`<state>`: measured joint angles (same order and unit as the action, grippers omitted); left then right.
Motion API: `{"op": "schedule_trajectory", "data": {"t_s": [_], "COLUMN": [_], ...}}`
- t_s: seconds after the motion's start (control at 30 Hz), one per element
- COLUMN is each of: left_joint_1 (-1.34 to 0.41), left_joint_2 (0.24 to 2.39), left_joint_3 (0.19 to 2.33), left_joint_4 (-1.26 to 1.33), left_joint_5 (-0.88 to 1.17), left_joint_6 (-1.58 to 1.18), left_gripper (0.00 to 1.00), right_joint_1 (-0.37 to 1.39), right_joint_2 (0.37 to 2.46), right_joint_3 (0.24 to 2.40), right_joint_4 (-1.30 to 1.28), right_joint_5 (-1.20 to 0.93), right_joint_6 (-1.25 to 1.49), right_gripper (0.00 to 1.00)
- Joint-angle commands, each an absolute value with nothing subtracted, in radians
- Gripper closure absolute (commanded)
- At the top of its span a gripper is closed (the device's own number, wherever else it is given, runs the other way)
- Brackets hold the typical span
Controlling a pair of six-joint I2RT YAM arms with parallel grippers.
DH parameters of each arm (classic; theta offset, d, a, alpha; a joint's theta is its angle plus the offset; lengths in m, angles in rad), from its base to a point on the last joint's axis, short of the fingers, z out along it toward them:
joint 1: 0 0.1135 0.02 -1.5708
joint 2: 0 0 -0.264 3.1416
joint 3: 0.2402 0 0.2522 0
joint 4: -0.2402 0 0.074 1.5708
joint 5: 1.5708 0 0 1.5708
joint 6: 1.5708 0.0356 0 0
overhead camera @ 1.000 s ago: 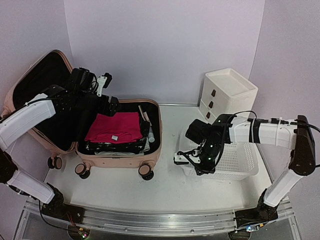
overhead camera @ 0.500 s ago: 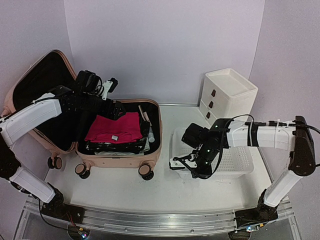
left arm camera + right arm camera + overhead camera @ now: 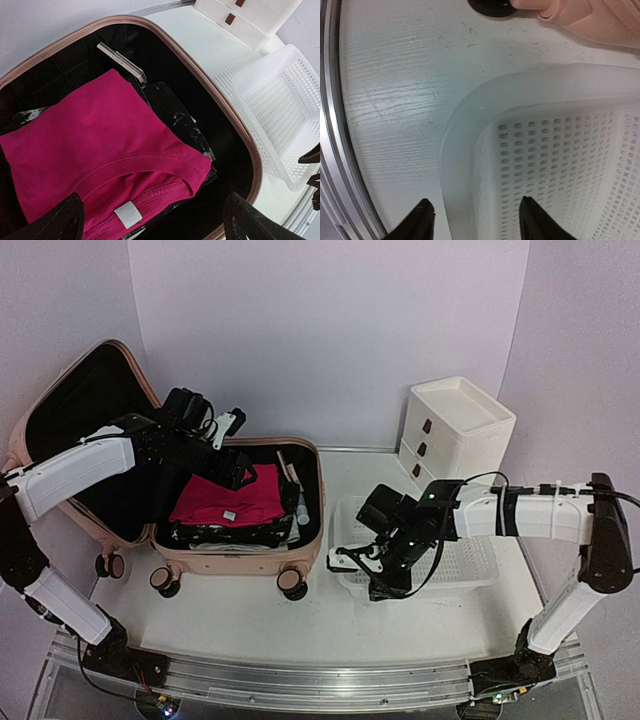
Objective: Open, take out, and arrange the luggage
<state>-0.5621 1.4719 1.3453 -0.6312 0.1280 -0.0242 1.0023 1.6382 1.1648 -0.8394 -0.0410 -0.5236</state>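
The luggage (image 3: 235, 552) lies open at the table's (image 3: 395, 100) left, lid thrown back. My left hand (image 3: 155, 222) hangs wide open and empty over the shirt (image 3: 100, 140), lined up for a pick. My right hand (image 3: 477, 222) straddles the basket's (image 3: 465, 130) corner rim, parted, not gripping. The basket sits near the luggage; I judge there's room toward the front edge.

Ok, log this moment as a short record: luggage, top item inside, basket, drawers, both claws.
luggage: open, lid leaning back to the left
top item: magenta shirt, folded, lying on dark packed items
basket: white, perforated, right of the luggage, nothing visible inside
drawer unit: behind the basket, drawers shut
left claw: open, above the shirt, holding nothing
right claw: open, astride the basket's corner rim
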Motion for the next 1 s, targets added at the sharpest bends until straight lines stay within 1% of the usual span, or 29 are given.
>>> {"op": "schedule_trajectory", "data": {"t_s": [0.0, 0.1, 0.17, 0.2, 0.37, 0.47, 0.53, 0.63, 0.67, 0.8, 0.97], "left_joint_1": [-0.566, -0.576, -0.591, -0.605, -0.657, -0.728, -0.768, -0.785, -0.785, -0.787, -0.787], "left_joint_2": [1.494, 1.513, 1.513, 1.509, 1.445, 1.423, 1.435, 1.464, 1.473, 1.507, 1.586], "left_joint_3": [1.378, 1.378, 1.362, 1.351, 1.24, 1.17, 1.152, 1.169, 1.179, 1.195, 1.202], "left_joint_4": [-0.626, -0.623, -0.609, -0.598, -0.491, -0.447, -0.435, -0.437, -0.437, -0.416, -0.405], "left_joint_5": [0.149, 0.153, 0.132, 0.117, 0.037, -0.09, -0.105, -0.097, -0.092, -0.056, -0.023], "left_joint_6": [-0.007, -0.002, 0.053, 0.08, 0.291, 0.486, 0.576, 0.632, 0.636, 0.699, 0.81], "left_gripper": [0.03, 0.03, 0.04, 0.05, 0.11, 0.14, 0.2, 0.37, 0.4, 0.4, 0.36], "right_joint_1": [1.007, 1.006, 1.005, 1.003, 0.989, 0.947, 0.935, 0.935, 0.935, 0.935, 0.935], "right_joint_2": [1.434, 1.313, 1.257, 1.239, 1.185, 1.169, 1.168, 1.158, 1.151, 1.133, 1.098], "right_joint_3": [1.107, 1.047, 1.016, 0.999, 0.969, 0.963, 0.965, 0.963, 0.958, 0.939, 0.923], "right_joint_4": [-0.707, -0.646, -0.621, -0.62, -0.686, -0.721, -0.736, -0.745, -0.745, -0.744, -0.741], "right_joint_5": [0.113, 0.278, 0.409, 0.438, 0.505, 0.402, 0.322, 0.266, 0.263, 0.262, 0.242], "right_joint_6": [-0.385, -0.277, -0.168, -0.123, 0.098, 0.181, 0.191, 0.179, 0.175, 0.166, 0.187], "right_gripper": [0.29, 0.14, 0.05, 0.02, 0.02, 0.02, 0.02, 0.02, 0.02, 0.02, 0.02]}}
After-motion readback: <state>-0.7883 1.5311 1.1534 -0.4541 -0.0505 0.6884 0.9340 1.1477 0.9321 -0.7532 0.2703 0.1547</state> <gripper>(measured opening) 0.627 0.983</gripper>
